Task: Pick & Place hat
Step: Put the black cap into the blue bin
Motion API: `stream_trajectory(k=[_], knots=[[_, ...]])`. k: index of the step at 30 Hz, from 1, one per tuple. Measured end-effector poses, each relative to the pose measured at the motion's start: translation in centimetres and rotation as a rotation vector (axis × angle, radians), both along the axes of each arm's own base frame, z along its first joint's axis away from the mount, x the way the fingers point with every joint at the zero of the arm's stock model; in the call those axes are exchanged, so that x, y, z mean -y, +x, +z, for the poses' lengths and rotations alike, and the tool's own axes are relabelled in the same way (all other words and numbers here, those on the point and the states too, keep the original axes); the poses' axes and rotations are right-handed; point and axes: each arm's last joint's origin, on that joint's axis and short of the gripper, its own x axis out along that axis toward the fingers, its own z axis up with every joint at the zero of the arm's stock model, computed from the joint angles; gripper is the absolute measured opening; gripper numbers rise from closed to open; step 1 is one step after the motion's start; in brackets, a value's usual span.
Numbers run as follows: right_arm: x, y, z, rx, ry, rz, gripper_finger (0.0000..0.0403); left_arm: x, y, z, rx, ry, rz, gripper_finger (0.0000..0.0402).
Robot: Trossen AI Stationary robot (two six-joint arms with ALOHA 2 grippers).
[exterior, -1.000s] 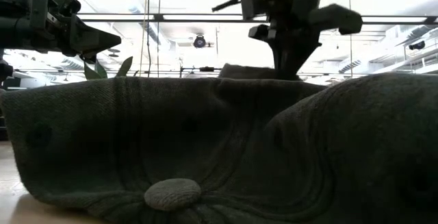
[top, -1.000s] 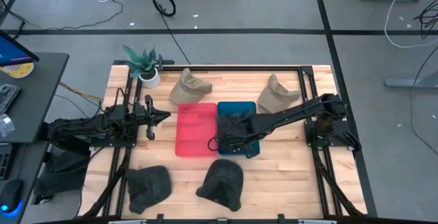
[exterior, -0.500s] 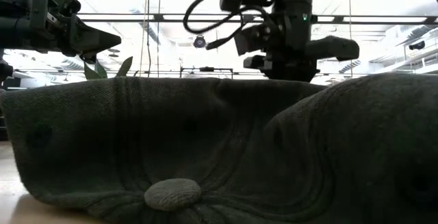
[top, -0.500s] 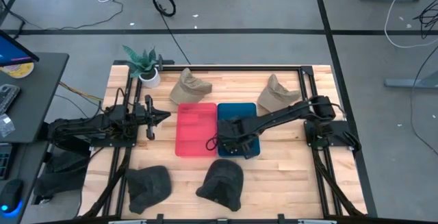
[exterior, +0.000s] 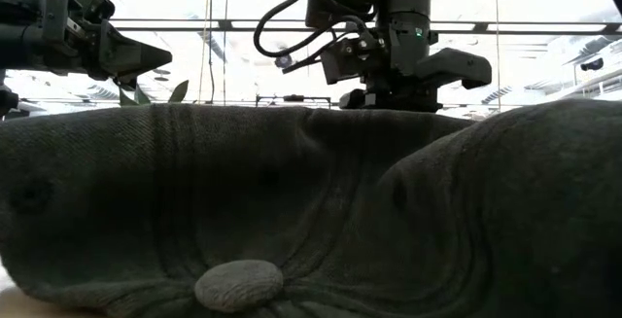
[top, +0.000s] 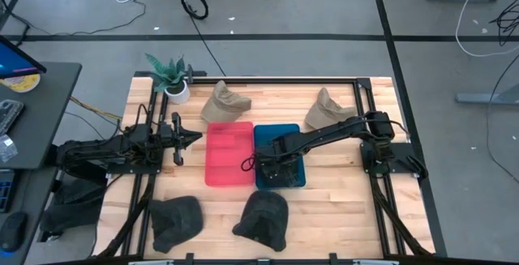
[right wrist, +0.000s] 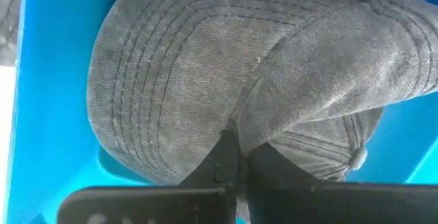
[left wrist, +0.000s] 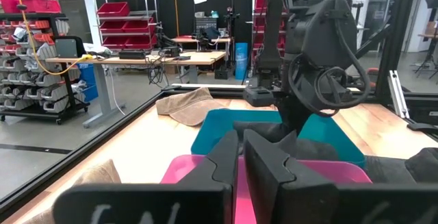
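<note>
A dark grey cap (right wrist: pixel 185 80) sits low over the blue tray (top: pixel 290 135), which lies beside a pink tray (top: pixel 227 153) in the middle of the table. My right gripper (top: pixel 270 164) reaches in from the table's right and is shut on this cap. My left gripper (top: pixel 182 138) hovers shut to the left of the pink tray, touching nothing. Two more dark caps (top: pixel 177 220) (top: pixel 263 216) lie on their crowns near the near edge. Two tan caps (top: pixel 225 103) (top: pixel 328 109) lie at the far side. My right gripper pinches the grey cap between its two shut fingers (right wrist: pixel 222 157) at the crease where the stitched brim meets the crown (right wrist: pixel 236 129). The fingers come from above, pointing down into the blue tray (right wrist: pixel 48 80). Whether the cap's underside rests on the tray floor, I cannot tell.
A potted plant (top: pixel 170 77) stands at the far left corner. A black frame rail (top: pixel 284 79) runs around the table. In the low view a near dark cap (exterior: pixel 243 192) fills the foreground and hides the trays. Bare wood shows between the trays and the near caps.
My right gripper has moved down and a little toward the table's left and near edge, carrying the grey cap lower into the blue tray. The blue tray has slid slightly to the left, together with the pink one.
</note>
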Motion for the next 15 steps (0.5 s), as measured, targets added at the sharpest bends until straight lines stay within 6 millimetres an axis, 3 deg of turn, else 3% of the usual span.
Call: stream_trajectory(k=[15], knots=[[0.05,0.03,0.1,0.008,0.0,-0.054,0.0129,0.0,0.0,0.0,0.0,0.0,0.0,0.0028]])
